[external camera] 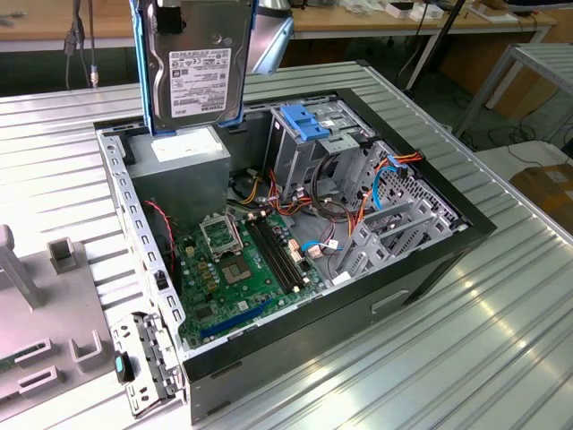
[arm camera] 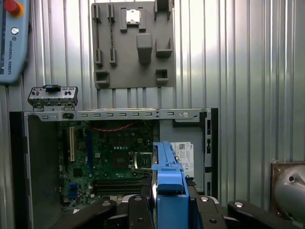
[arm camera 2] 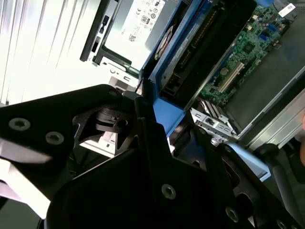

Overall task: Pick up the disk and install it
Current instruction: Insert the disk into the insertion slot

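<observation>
I hold the disk (external camera: 197, 72) clamped in the fingers (arm camera: 137, 212) at the exterior view's upper left, above the open case (external camera: 421, 269). Mid-carry, I judge; seating calls for squaring its rails with the drive cage (external camera: 309, 148).

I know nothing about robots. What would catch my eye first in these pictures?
The disk stands out most: in the exterior view it hangs upright, white label showing, over the grey power-supply box of the open computer case. In the first wrist view the gripper is closed on the disk's blue-railed sides. The green motherboard lies below, inside the case.
</observation>
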